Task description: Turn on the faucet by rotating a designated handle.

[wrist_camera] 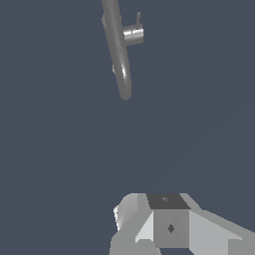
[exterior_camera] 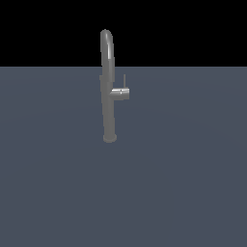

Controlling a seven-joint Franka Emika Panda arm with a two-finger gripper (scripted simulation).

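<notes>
The tall grey metal gooseneck faucet (exterior_camera: 108,91) stands upright on the dark grey worktop (exterior_camera: 183,183); its thin grey lever handle (exterior_camera: 124,81) points upward; the grey hand (wrist_camera: 169,226) hovers well apart, fingers unseen, spread or pressed together unknowable.

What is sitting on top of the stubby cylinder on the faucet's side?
The handle, a thin lever rod, stands upright on it. Nothing else is there; the joint is too small to make out.

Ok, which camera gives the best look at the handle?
The exterior view. There the handle shows side-on, its thin lever upright above the stub on the faucet. The wrist view shows the handle too, but near the picture's edge and foreshortened, with the lever harder to make out.
</notes>
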